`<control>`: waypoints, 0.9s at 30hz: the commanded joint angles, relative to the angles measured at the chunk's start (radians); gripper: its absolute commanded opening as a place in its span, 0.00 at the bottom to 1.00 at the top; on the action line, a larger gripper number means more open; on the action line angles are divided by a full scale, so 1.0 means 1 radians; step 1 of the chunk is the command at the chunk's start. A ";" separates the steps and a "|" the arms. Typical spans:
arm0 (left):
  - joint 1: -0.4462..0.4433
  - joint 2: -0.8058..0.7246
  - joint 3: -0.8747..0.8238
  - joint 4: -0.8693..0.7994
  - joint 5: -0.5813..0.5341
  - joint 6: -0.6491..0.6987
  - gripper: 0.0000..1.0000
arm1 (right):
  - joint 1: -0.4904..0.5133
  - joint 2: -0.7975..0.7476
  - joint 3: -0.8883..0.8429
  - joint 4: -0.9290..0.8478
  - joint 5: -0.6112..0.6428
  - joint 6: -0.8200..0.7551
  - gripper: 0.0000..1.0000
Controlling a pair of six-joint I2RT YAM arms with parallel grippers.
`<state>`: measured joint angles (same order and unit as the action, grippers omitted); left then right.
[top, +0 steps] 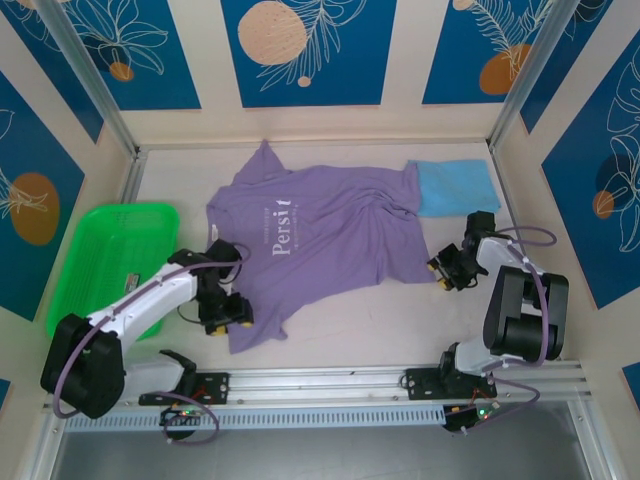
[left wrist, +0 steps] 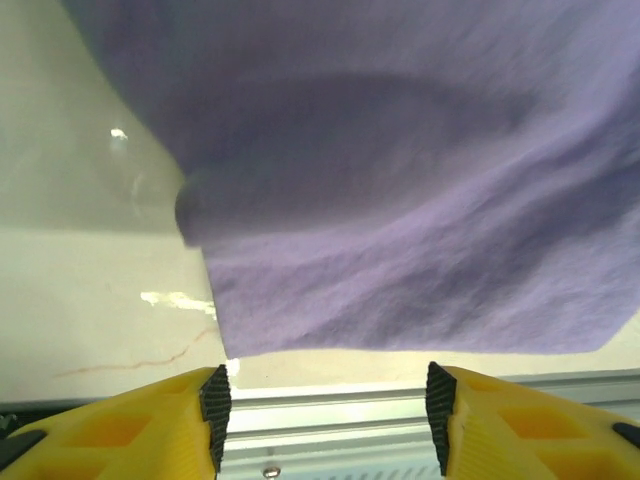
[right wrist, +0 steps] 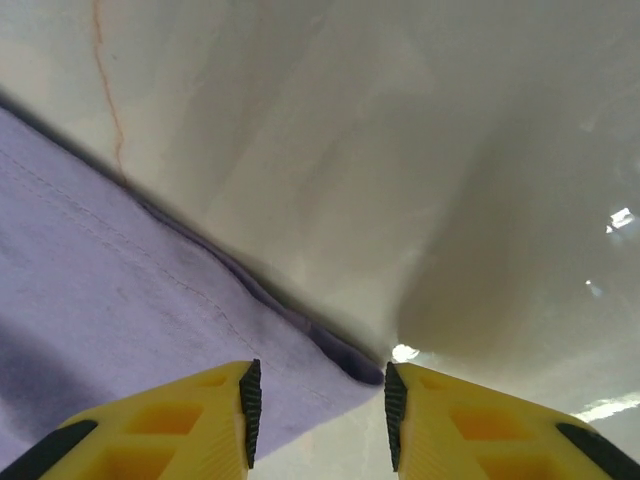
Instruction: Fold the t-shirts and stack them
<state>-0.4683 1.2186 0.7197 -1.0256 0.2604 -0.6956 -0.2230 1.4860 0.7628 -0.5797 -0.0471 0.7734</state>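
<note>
Nearly flat but creased through the middle, the lavender "Persist" t-shirt [top: 320, 240] lies print-up across the table [top: 380, 325], its far hem corner touching the small folded sky-blue t-shirt [top: 455, 187] in the back corner. Both arms crouch at the near edge. The left gripper [top: 228, 310] sits by the near-left corner, next to the green tray [top: 115, 250]. Its wrist camera shows the yellow fingers [left wrist: 170, 420] spread wide and holding nothing, with the sleeve's edge just ahead of the tips rather than between them. The right gripper [top: 445, 270] is at the opposite corner. There the fingers [right wrist: 200, 420] stand moderately apart, the tip of the cloth lying in the gap but not pinched.

The risk looks lopsided. A close from the left could catch air, while the right would catch only a sliver of hem that may slip free — and one held corner would drag the shirt askew instead of folding it. A hard pull might also tug the hem corner across the blue tee and rumple its fold.
</note>
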 commanded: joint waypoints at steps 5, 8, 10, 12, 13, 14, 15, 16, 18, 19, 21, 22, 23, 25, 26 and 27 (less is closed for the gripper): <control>-0.013 -0.050 -0.072 -0.054 0.015 -0.056 0.49 | 0.011 0.019 -0.019 0.017 -0.039 -0.014 0.37; -0.018 -0.070 -0.091 -0.052 0.007 -0.068 0.47 | 0.017 0.013 -0.026 0.011 -0.034 -0.020 0.36; -0.022 -0.068 -0.100 -0.038 0.002 -0.071 0.46 | 0.018 0.010 -0.032 0.014 -0.034 -0.025 0.35; -0.034 -0.054 -0.099 -0.023 0.000 -0.081 0.44 | 0.017 0.009 -0.034 0.015 -0.035 -0.029 0.33; -0.040 -0.050 -0.103 -0.016 0.000 -0.091 0.43 | 0.018 0.008 -0.036 0.016 -0.038 -0.029 0.34; -0.050 -0.050 -0.108 -0.004 -0.001 -0.101 0.41 | 0.020 0.008 -0.035 0.017 -0.041 -0.030 0.33; -0.058 -0.051 -0.108 -0.004 -0.008 -0.106 0.40 | 0.020 0.009 -0.035 0.020 -0.041 -0.029 0.33; -0.063 -0.051 -0.106 -0.005 -0.019 -0.110 0.40 | 0.021 0.010 -0.036 0.020 -0.039 -0.031 0.33; -0.074 -0.054 -0.108 -0.005 -0.036 -0.123 0.37 | 0.021 0.010 -0.037 0.020 -0.040 -0.031 0.33; -0.082 -0.056 -0.108 -0.009 -0.047 -0.128 0.36 | 0.020 0.010 -0.037 0.020 -0.040 -0.032 0.33; -0.098 -0.061 -0.102 -0.027 -0.089 -0.152 0.34 | 0.021 0.009 -0.039 0.020 -0.042 -0.032 0.32; -0.106 -0.068 -0.103 -0.030 -0.111 -0.163 0.33 | 0.022 0.008 -0.038 0.021 -0.042 -0.033 0.32; -0.113 -0.079 -0.108 -0.024 -0.121 -0.177 0.33 | 0.021 0.008 -0.040 0.023 -0.045 -0.030 0.32; -0.119 -0.092 -0.123 -0.009 -0.119 -0.199 0.33 | 0.021 0.004 -0.043 0.023 -0.053 -0.030 0.32; -0.120 -0.097 -0.133 0.000 -0.116 -0.209 0.34 | 0.021 0.001 -0.045 0.022 -0.054 -0.031 0.32; -0.120 -0.103 -0.146 0.009 -0.112 -0.218 0.34 | 0.022 -0.002 -0.046 0.021 -0.055 -0.031 0.32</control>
<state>-0.5747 1.1374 0.6048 -1.0153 0.1780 -0.8577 -0.2089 1.4975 0.7372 -0.5575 -0.0608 0.7574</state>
